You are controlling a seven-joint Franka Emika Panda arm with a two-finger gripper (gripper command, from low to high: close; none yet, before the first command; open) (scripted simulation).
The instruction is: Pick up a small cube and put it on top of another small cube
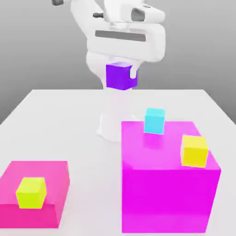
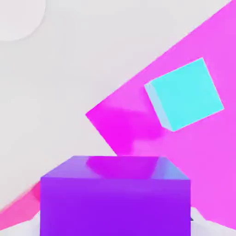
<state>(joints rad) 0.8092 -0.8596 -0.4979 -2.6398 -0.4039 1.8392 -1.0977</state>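
My gripper (image 1: 122,73) was clamped on the small purple cube (image 1: 121,77), holding it in the air well above the table (image 1: 60,120), behind the tall magenta block (image 1: 168,184) carrying the cyan cube (image 1: 154,120). The purple cube looked rigid, light and smooth-faced, so I judged a grip on two opposite flat sides safest against slipping.

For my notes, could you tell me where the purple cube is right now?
The purple cube is in the air, held under the hand, above the table behind the tall pink block carrying the cyan cube.

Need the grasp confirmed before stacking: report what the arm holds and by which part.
The purple cube is held in the air, above the table. The fingers pinch it on opposite side faces; one finger shows at its side.
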